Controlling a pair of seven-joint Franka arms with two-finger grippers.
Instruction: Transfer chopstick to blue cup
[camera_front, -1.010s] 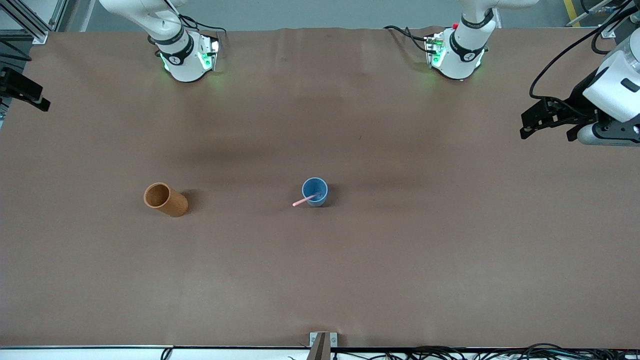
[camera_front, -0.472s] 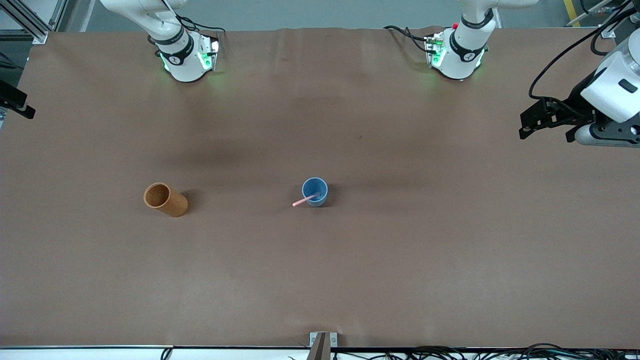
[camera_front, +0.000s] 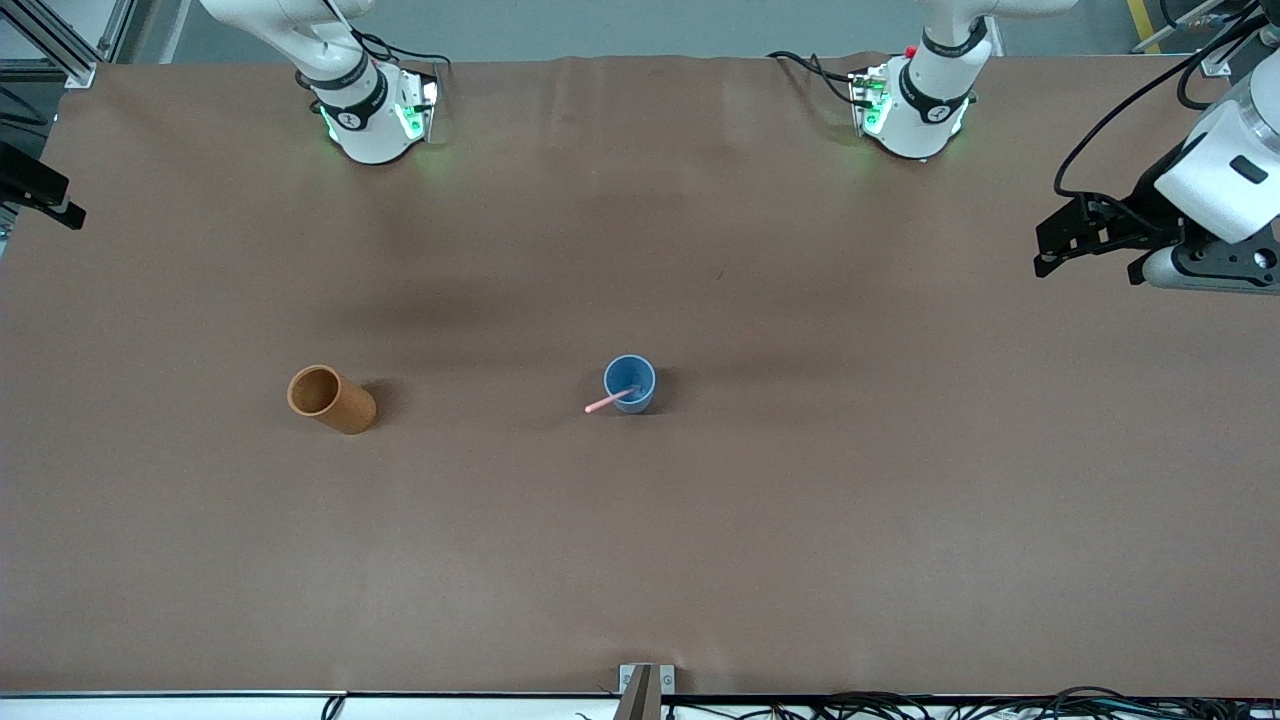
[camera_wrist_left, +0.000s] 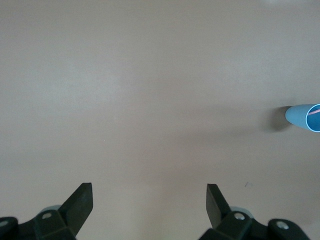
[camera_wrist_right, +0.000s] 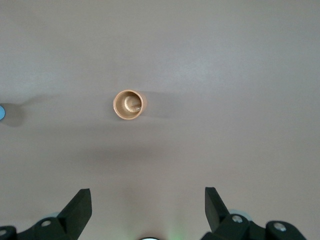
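Observation:
The blue cup (camera_front: 630, 382) stands upright in the middle of the table. The pale pink chopstick (camera_front: 607, 402) leans inside it, its upper end sticking out over the rim toward the right arm's end. The cup (camera_wrist_left: 304, 116) and the chopstick (camera_wrist_left: 314, 112) also show at the edge of the left wrist view. My left gripper (camera_front: 1042, 248) is open and empty, up over the left arm's end of the table (camera_front: 700, 550). My right gripper (camera_front: 55, 200) is open and empty over the right arm's end, mostly out of the front view. Both hold nothing in their wrist views (camera_wrist_left: 150, 192) (camera_wrist_right: 148, 197).
An orange-brown cylindrical cup (camera_front: 331, 398) stands between the blue cup and the right arm's end; it looks empty in the right wrist view (camera_wrist_right: 128, 104). A small metal bracket (camera_front: 646, 680) sits at the table's near edge.
The left gripper has drifted slightly toward the table's middle. The right gripper has shifted a little at the table's edge. The cups and the chopstick have not moved.

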